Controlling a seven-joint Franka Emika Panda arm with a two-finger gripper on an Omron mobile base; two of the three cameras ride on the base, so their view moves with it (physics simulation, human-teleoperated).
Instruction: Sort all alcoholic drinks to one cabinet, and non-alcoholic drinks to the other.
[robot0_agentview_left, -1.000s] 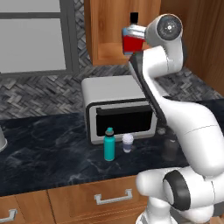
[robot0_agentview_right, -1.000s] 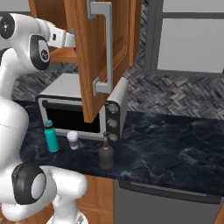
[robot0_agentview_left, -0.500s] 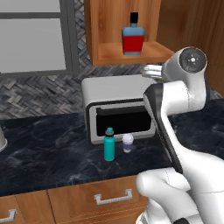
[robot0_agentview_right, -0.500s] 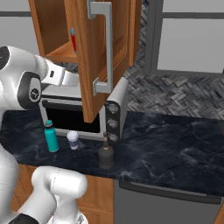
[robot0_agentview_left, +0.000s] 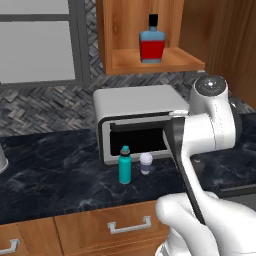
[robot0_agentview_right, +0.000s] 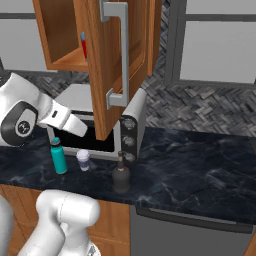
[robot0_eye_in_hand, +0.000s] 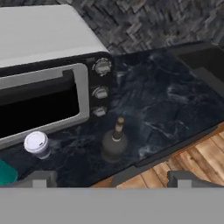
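The blue bottle with a red label (robot0_agentview_left: 151, 44) stands upright on the shelf of the open wooden wall cabinet (robot0_agentview_left: 155, 64); a sliver of it shows past the door (robot0_agentview_right: 83, 45). On the counter, the teal bottle (robot0_agentview_left: 124, 165) (robot0_agentview_right: 58, 156) and the pale lidded cup (robot0_agentview_left: 145, 163) (robot0_agentview_right: 83, 160) (robot0_eye_in_hand: 36, 144) stand before the toaster oven. The dark round bottle (robot0_agentview_right: 120, 175) (robot0_eye_in_hand: 114, 142) stands by the oven's knobs. My gripper (robot0_eye_in_hand: 113, 180) hangs open and empty above the counter's front edge, looking down at the dark bottle. I cannot tell a second cabinet apart.
A white toaster oven (robot0_agentview_left: 135, 120) (robot0_eye_in_hand: 43, 39) sits at the back of the dark marble counter (robot0_agentview_right: 200, 165). The cabinet door with a long silver bar handle (robot0_agentview_right: 120, 50) hangs swung open over the oven. Drawer units (robot0_agentview_left: 127, 227) run below the counter.
My arm has pulled back out of the cabinet and dropped to oven height. The blue bottle stays on the shelf where it stood. The counter drinks have not moved.
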